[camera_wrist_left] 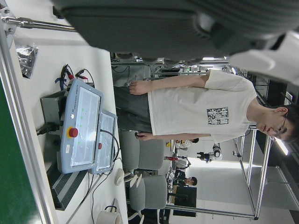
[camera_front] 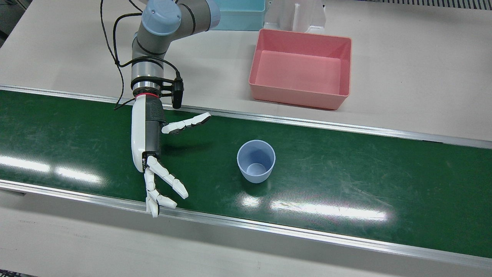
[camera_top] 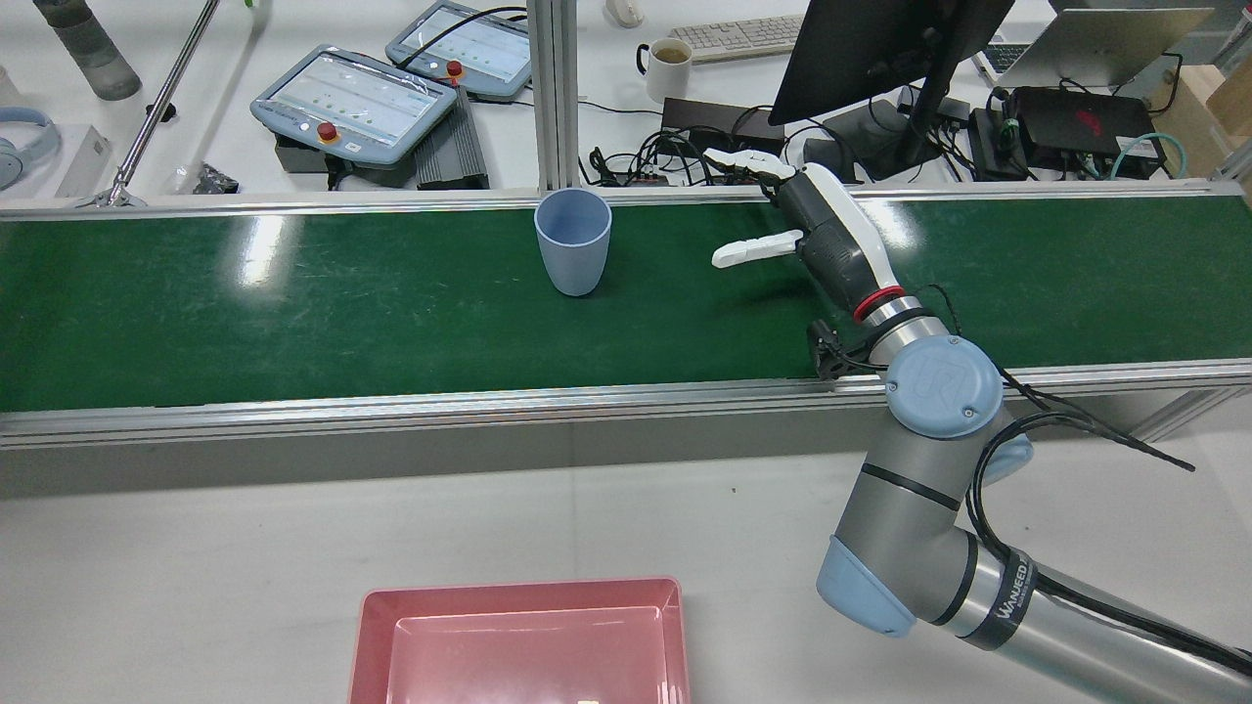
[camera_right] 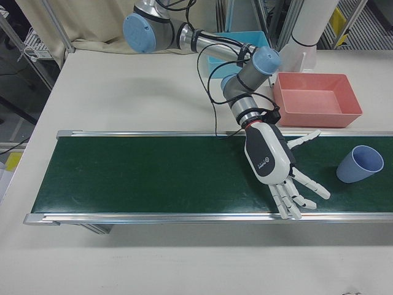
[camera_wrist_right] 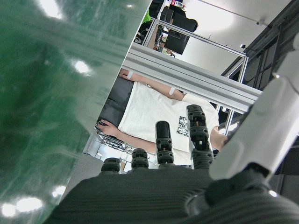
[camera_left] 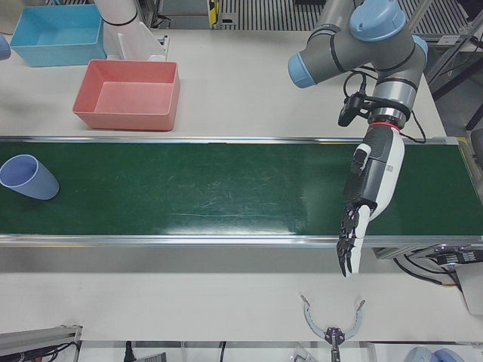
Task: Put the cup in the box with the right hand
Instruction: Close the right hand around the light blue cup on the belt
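Cup point(camera_front: 256, 161) upright on green belt point(camera_front: 346, 161), well apart from pink box point(camera_front: 301, 69), which sits empty on table point(camera_front: 423, 77) beyond belt's rail. Right hand point(camera_front: 153, 154) over belt, beside cup but not touching; fingers point(camera_front: 169, 181) spread, nothing held. Left hand point(camera_left: 362, 207) over far end of belt in left-front view, fingers extended, empty. Person point(camera_wrist_left: 196, 109) visible in hand cams, behind station.

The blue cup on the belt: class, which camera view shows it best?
The front view: the cup sits mid-frame, whole, interior visible. The rear view shows its side; both side-front views push it to an edge; the hand views miss it.
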